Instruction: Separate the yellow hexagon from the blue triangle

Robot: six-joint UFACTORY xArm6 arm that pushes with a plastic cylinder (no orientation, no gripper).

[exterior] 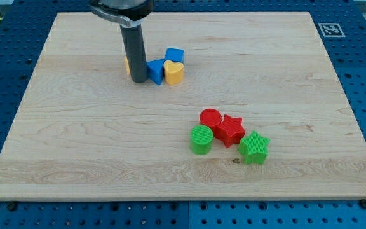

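**Your tip sits in a tight cluster well in from the board's top edge, so a stray push could drag the wrong block.**

Camera view: your tip (138, 80) is a bare rod with nothing to open or close, and it grips nothing. It stands down on the wooden board (75, 152), left of centre, about midway between the top and bottom edges. It touches the blue triangle (155, 72) on that block's left. The yellow hexagon (127, 63) shows only as a sliver behind the rod, so you cannot tell how tightly it meets the triangle. A yellow heart (174, 72) and a blue cube (174, 55) crowd the triangle's right. Pushing toward the right edge would likely shove all three together; a glancing push may carry the hexagon along. The red cylinder (210, 118), red star (230, 130), green cylinder (201, 139) and green star (254, 147) lie well apart, toward the bottom right corner.
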